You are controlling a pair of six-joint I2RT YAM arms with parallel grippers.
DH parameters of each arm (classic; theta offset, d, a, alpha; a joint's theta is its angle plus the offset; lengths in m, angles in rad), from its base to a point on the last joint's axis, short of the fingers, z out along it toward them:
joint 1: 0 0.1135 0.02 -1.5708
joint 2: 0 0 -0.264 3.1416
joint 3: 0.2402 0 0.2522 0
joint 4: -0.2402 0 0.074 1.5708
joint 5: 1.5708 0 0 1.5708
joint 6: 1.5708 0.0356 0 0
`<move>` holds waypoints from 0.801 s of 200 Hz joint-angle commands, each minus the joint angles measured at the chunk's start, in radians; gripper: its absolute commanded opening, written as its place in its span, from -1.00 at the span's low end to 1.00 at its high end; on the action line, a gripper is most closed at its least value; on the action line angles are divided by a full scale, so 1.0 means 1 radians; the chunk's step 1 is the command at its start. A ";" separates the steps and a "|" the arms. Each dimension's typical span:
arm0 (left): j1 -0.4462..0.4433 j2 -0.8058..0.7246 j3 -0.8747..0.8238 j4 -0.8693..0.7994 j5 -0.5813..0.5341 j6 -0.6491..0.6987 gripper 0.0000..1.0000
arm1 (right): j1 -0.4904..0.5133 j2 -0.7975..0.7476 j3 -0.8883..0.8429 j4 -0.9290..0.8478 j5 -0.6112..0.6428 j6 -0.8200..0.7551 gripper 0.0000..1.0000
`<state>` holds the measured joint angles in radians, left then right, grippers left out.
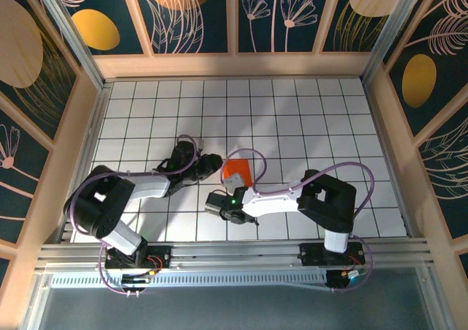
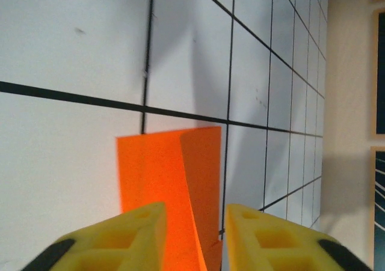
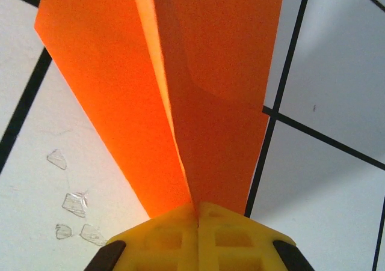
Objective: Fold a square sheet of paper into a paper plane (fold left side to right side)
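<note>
The orange paper (image 1: 237, 172) is folded into a narrow shape with a raised centre ridge and stands over the white tiles mid-table. My right gripper (image 3: 197, 210) is shut on its near tip, and both flaps (image 3: 210, 73) fan away from the yellow fingers. In the top view the right gripper (image 1: 232, 188) meets the paper from the near side. My left gripper (image 2: 194, 238) is open, its yellow fingers (image 2: 135, 238) apart on either side of the paper's ridge (image 2: 180, 187). It reaches in from the left (image 1: 213, 165).
A few small clear scraps (image 3: 73, 204) lie on the tile left of the right gripper. Wooden walls (image 1: 86, 118) enclose the tiled floor (image 1: 307, 118), and a metal rail (image 1: 234, 251) runs along the near edge by the arm bases.
</note>
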<state>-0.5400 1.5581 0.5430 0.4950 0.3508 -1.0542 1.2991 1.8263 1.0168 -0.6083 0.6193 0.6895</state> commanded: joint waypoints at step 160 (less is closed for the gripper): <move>0.091 -0.223 -0.157 -0.098 0.114 0.136 -0.28 | -0.326 -0.334 -0.345 0.526 -0.840 -0.235 -1.00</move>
<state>-0.4515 1.3663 0.4099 0.3851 0.4236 -0.9310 1.0058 1.5349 0.7029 -0.1726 -0.0692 0.4847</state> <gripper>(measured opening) 0.364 0.051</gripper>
